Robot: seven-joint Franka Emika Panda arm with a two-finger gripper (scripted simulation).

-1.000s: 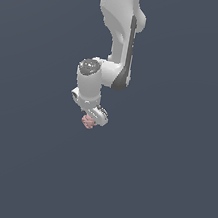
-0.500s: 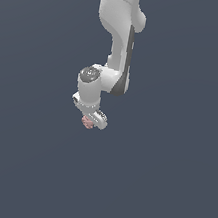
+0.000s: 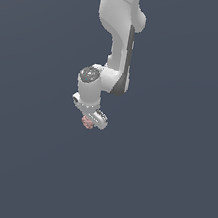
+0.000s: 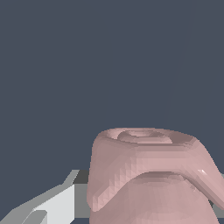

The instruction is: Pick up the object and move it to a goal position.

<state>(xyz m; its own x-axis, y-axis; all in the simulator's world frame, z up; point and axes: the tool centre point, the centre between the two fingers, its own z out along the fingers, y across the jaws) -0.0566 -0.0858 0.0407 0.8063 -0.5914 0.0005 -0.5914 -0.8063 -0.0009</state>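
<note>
The object [image 3: 87, 122] is a small pinkish lumpy thing held at the tip of my white gripper [image 3: 89, 121], near the middle of the exterior view. The gripper is shut on it, and the gripper's body hides most of it. In the wrist view the object [image 4: 148, 175] fills the picture's lower half, its ring-like ridges turned away from the camera. One white fingertip [image 4: 57, 205] shows beside it; the other is hidden behind the object.
The white arm [image 3: 118, 36] reaches down from the top of the exterior view. All around is a plain dark grey-blue background [image 3: 169, 182] with no other objects in sight.
The arm and gripper have moved a little down in the exterior view with the object still held. The grip looks the same.
</note>
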